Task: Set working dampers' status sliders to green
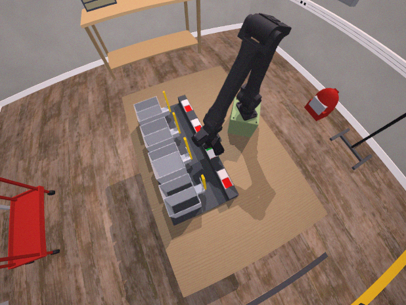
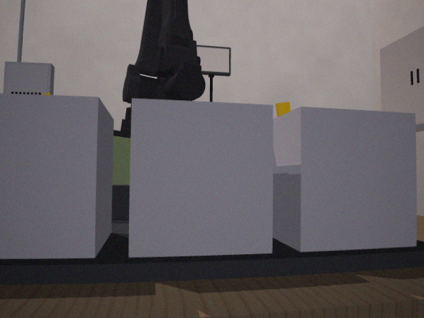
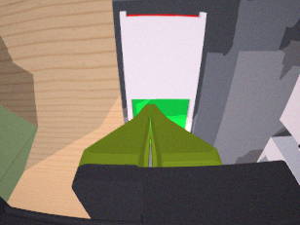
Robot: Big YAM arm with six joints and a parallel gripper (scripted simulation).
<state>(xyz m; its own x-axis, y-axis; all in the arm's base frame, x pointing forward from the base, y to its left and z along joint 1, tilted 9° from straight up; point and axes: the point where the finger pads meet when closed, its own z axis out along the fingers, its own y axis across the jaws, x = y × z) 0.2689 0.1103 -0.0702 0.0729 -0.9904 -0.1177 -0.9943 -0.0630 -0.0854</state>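
Four grey dampers with yellow handles stand in a row: far (image 1: 149, 114), second (image 1: 157, 139), third (image 1: 168, 167) and nearest (image 1: 184, 196). Dark gaps show inside the nearest. The far slider (image 1: 188, 108), second slider (image 1: 198, 128) and nearest slider (image 1: 226, 183) show red. The third slider's white cover (image 3: 162, 57) (image 1: 211, 154) leaves green (image 3: 168, 106) showing at the far end, with a thin red line at the other. My gripper (image 3: 150, 111) is shut and empty, its tips over this green part in the wrist view; whether they touch is unclear. The exterior view shows the boxes' backs.
The dark base board (image 1: 213, 197) carries dampers and sliders on the wooden table top (image 1: 263, 236). The arm's green pedestal (image 1: 241, 128) stands beside the slider row. The upright yellow handles (image 1: 187, 148) (image 1: 203, 182) rise between the boxes and the sliders.
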